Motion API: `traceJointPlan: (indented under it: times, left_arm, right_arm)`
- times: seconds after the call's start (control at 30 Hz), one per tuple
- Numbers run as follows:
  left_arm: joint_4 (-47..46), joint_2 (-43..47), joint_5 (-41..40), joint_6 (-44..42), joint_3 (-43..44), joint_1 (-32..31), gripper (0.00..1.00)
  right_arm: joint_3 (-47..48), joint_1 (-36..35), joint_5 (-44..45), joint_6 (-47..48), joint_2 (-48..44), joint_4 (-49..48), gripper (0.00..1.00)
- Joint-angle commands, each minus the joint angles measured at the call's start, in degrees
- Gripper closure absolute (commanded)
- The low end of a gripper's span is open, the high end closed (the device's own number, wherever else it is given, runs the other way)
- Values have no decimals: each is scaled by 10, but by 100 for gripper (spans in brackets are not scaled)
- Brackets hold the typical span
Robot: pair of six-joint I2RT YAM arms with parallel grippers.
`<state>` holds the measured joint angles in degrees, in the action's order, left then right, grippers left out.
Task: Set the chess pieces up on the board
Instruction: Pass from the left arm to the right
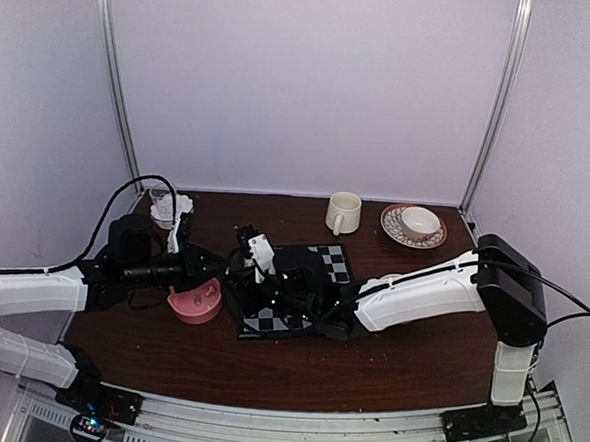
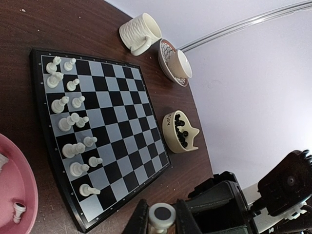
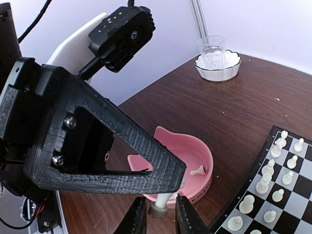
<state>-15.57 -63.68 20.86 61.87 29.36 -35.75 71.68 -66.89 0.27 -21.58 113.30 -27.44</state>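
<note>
White piece (image 2: 162, 213) in left claw (image 2: 162, 222), near board (image 2: 122, 127)

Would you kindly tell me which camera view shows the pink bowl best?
The right wrist view: the pink bowl is close and mostly visible, with two white pieces lying inside. The left wrist view catches only part of it at the frame's edge; the top view shows it small, its contents unreadable.
</note>
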Motion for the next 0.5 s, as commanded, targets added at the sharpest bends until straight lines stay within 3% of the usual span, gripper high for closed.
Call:
traceJointPlan:
  times: [0.0, 0.13, 0.27, 0.33, 0.47]
  left_arm:
    - [-37, -2, 11, 5, -10, -3, 85]
    - [-41, -2, 11, 7, -12, -3, 85]
    - [-41, -2, 11, 1, -12, -3, 80]
    - [-33, 4, 4, -8, -10, -3, 74]
    - [12, 36, -25, -38, 1, -2, 52]
  right_arm:
    - [18, 3, 5, -5, 11, -4, 76]
    - [19, 4, 5, -6, 10, -3, 85]
    - [14, 4, 3, -9, 5, -2, 100]
    - [5, 5, -1, -13, -3, -3, 100]
    - [-23, 8, -1, -20, -38, 13, 100]
